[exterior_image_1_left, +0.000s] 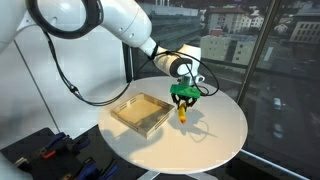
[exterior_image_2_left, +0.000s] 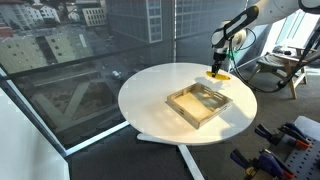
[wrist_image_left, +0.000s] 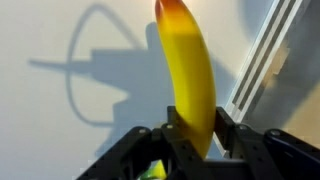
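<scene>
My gripper (wrist_image_left: 192, 130) is shut on a yellow banana (wrist_image_left: 188, 75) with an orange-red tip, held between both fingers in the wrist view. In both exterior views the gripper (exterior_image_1_left: 183, 97) (exterior_image_2_left: 218, 62) hangs just above the round white table (exterior_image_1_left: 215, 135) (exterior_image_2_left: 150, 95), with the banana (exterior_image_1_left: 183, 113) (exterior_image_2_left: 217, 73) roughly level above the table's surface. A shallow wooden tray (exterior_image_1_left: 141, 112) (exterior_image_2_left: 199, 103) lies on the table beside the gripper.
The tray's rim shows close to the banana in the wrist view. Large windows with a city view surround the table. Tools and clutter (exterior_image_2_left: 285, 140) (exterior_image_1_left: 55, 150) lie on the bench by the robot base.
</scene>
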